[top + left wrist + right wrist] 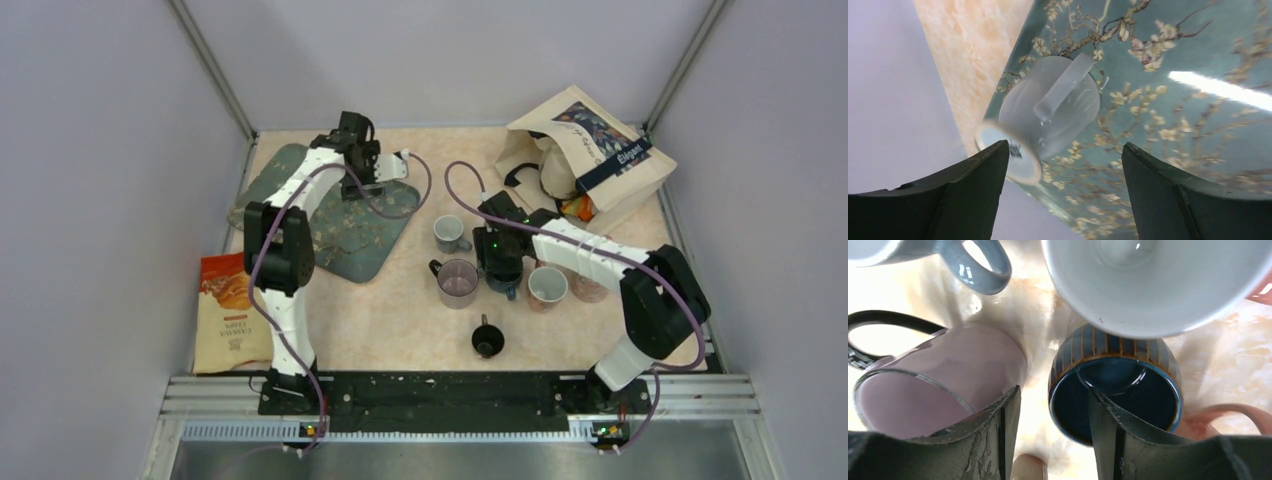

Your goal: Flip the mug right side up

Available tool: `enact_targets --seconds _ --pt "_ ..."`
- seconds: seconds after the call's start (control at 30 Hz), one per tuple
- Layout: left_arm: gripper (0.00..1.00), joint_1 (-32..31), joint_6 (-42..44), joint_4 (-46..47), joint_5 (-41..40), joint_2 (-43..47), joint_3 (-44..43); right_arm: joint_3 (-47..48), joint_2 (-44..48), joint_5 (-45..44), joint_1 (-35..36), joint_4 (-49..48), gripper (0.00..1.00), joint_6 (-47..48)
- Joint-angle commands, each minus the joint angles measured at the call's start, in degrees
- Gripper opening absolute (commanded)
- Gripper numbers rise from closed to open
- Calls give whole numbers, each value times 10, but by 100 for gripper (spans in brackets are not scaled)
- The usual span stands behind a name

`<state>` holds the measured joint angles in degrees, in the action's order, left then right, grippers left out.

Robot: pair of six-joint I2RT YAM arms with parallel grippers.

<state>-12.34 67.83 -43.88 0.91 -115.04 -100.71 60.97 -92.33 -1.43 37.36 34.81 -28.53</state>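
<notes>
The pale marbled surface [400, 320] carries a cream tote bag [585, 150] at its far right corner, a teal tray [340, 235] printed with blossom branches at the far left, and a snack bag [228, 310] at the left edge. The left arm reaches over the tray, and its gripper [1065, 147] is wide open with nothing held. The frosted mug [1048, 112] lies on the tray just beyond the fingertips. It is tipped on its side with the handle uppermost and the rim turned toward the tray's edge. The rim is partly hidden behind the finger at the left of the wrist view, and the mug looks a little blurred. The right gripper [1054, 392] hangs low among a cluster of upright mugs at mid-surface, with its jaws partly apart and gripping nothing. One finger dips inside the blue striped mug [1115, 390] and the other stands outside it, beside the pink translucent mug [948, 375]. A white-lined mug [1153, 285] sits just beyond the blue one and a grey mug [449, 233] just beyond the pink one. A small black cup [487, 340] stands alone nearer the arm bases.
</notes>
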Motion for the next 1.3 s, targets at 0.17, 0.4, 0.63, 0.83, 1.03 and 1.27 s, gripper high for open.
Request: enact_targets --seconds 0.17,0.4,0.63,0.83,1.03,1.27 --pt "82 -19 197 21 -142 -130 -88 63 66 -22 3 51 54 11" --pt "80 -38 208 -1 -140 -138 -95 63 73 -12 0 62 55 18" --pt "78 -43 175 -108 -125 -132 -139 68 78 -17 -7 69 55 27" --pt "79 -42 158 -141 -129 -105 -141 69 74 -9 -9 70 55 33" --pt "85 -42 131 -191 -62 -67 -198 70 83 -19 -13 77 55 32" --pt "94 -42 68 -211 74 -80 -234 80 100 -16 -20 79 59 36"
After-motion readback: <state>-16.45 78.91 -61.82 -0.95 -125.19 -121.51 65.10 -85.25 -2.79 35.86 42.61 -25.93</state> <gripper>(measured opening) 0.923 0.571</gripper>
